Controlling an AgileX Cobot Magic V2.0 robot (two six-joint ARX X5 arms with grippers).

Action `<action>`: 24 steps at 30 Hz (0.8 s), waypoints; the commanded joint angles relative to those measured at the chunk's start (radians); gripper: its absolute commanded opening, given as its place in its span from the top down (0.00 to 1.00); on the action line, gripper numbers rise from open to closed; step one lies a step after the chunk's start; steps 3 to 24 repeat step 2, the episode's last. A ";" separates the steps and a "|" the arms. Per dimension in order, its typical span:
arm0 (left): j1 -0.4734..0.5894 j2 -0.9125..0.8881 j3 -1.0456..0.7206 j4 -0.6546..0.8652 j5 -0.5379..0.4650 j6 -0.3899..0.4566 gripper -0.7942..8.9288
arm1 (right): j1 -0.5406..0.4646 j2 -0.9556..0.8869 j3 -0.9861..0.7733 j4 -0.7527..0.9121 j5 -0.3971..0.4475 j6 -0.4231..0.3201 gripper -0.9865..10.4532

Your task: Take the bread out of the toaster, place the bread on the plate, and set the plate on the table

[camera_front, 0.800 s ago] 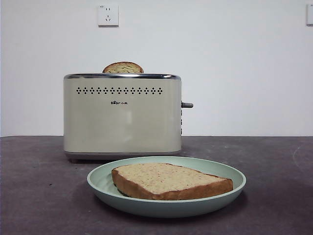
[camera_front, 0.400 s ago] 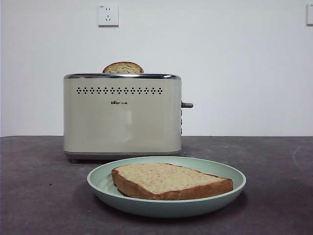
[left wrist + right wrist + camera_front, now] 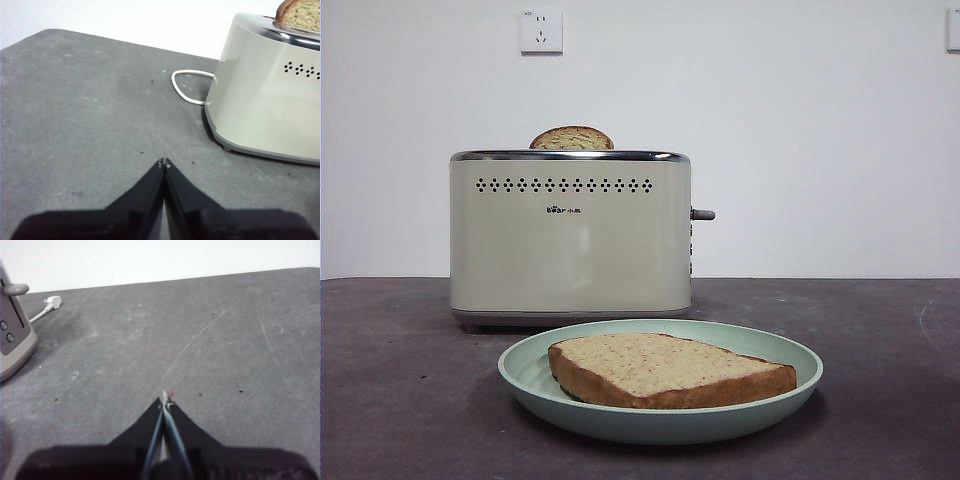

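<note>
The bread [image 3: 665,368] lies flat on the pale mint-green plate [image 3: 530,368], which rests on the dark grey table [image 3: 400,400] in front of the cream toaster [image 3: 570,235]. Another slice [image 3: 571,138] pokes out of the toaster's top slot, also visible as a slice [image 3: 300,14] in the left wrist view. My left gripper [image 3: 163,163] is shut and empty above bare table beside the toaster [image 3: 270,95]. My right gripper [image 3: 164,401] is shut and empty over the table, off the toaster's lever end [image 3: 12,325]. Neither gripper shows in the front view.
A white power cord [image 3: 187,87] loops on the table behind the toaster, and its plug [image 3: 51,302] lies near the back edge. A wall socket [image 3: 541,31] sits on the white wall behind.
</note>
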 commanded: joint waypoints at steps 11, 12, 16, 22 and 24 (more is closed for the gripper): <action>0.003 -0.001 -0.013 0.006 0.000 0.008 0.92 | 0.001 0.000 -0.010 -0.003 0.002 0.006 0.91; 0.003 -0.001 -0.013 0.006 0.000 0.008 0.92 | 0.001 0.000 -0.010 -0.003 0.002 0.006 0.91; 0.003 -0.001 -0.013 0.006 0.000 0.008 0.92 | 0.001 0.000 -0.010 -0.003 0.002 0.006 0.91; 0.003 -0.001 -0.013 0.006 0.000 0.008 0.92 | 0.001 0.000 -0.010 -0.003 0.002 0.006 0.91; 0.003 -0.001 -0.013 0.006 0.000 0.008 0.92 | 0.001 0.000 -0.010 -0.003 0.002 0.006 0.91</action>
